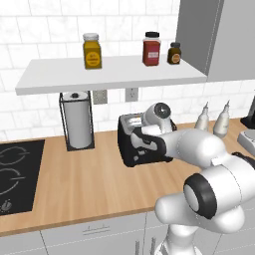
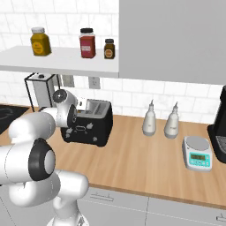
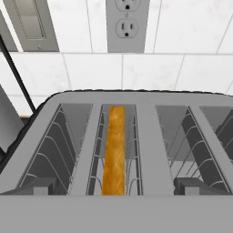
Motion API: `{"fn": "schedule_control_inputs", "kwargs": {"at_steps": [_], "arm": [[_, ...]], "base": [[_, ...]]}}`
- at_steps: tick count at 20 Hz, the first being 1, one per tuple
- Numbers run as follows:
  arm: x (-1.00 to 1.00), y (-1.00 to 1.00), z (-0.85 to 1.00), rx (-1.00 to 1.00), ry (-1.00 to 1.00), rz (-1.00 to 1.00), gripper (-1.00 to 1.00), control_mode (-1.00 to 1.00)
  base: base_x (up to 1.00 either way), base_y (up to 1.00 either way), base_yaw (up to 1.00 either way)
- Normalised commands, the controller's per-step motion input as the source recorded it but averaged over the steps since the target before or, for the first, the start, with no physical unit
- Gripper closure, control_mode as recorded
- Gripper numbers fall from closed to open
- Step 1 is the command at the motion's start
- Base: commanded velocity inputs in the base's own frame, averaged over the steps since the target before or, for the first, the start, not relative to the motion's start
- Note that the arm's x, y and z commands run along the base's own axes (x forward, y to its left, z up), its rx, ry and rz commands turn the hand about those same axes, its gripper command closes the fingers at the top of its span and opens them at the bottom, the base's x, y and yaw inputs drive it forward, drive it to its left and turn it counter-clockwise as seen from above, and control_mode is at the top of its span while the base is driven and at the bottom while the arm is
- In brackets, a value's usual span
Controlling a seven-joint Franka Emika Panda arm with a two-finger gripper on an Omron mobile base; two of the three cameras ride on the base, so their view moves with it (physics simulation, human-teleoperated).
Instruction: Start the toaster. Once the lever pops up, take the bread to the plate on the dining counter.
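Your claw hangs right over the toaster [image 3: 123,136] with its jaws spread wide, holding nothing — the fingers themselves are hidden from you in the base views behind the arm. The bread [image 3: 113,150] stands on edge down in a slot left of the toaster's middle, as the hand view shows it. The toaster sits near the back edge of the wood-topped table [image 1: 99,179], against a white tiled wall with an outlet [image 3: 127,22]. Toward the left stand a paper-towel holder [image 1: 77,119] and a black cooktop [image 1: 15,174]; toward the right — two pale bottles [image 2: 161,119], a kitchen scale [image 2: 197,153]. Three jars [image 1: 92,51] line the shelf [image 1: 109,74] above.
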Motion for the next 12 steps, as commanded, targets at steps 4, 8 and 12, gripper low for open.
{"fn": "schedule_control_inputs", "kwargs": {"at_steps": [4, 8, 12], "arm": [[0.00, 0.00, 0.00, 0.00, 0.00, 0.00, -1.00, -1.00], [0.00, 0.00, 0.00, 0.00, 0.00, 0.00, -1.00, -1.00], [0.00, 0.00, 0.00, 0.00, 0.00, 0.00, -1.00, -1.00]], "base": [[0.00, 0.00, 0.00], [0.00, 0.00, 0.00], [0.00, 0.00, 0.00]]}}
